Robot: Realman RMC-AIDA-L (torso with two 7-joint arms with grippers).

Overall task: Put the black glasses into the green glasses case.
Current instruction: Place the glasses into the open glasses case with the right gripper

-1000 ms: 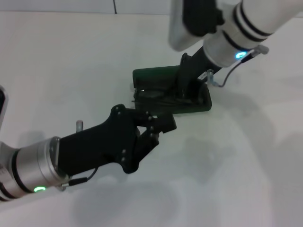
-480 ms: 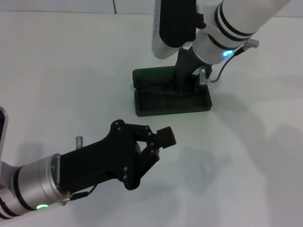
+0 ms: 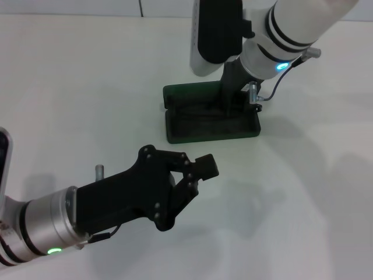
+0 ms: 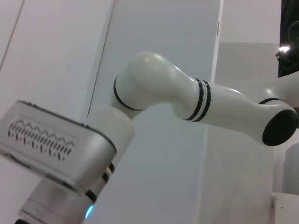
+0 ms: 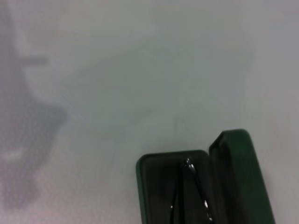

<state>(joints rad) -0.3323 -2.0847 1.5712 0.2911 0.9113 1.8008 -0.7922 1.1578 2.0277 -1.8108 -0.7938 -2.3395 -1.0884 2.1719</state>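
Observation:
The green glasses case (image 3: 211, 123) lies open on the table at the middle back, its lid standing along the far side. The black glasses (image 5: 190, 190) lie inside it, seen in the right wrist view, where the case (image 5: 239, 173) fills the lower right. In the head view they are only a faint dark shape in the case. My right gripper (image 3: 231, 104) hangs over the case's right half, reaching down into it. My left gripper (image 3: 198, 176) is closed and empty, in front of the case and well apart from it.
The white table (image 3: 315, 192) extends around the case on all sides. The left wrist view shows only my right arm (image 4: 187, 100) against a pale wall.
My left gripper has drawn back from the case's front edge toward me. My right arm has swung more upright over the case. The glasses stay in the case.

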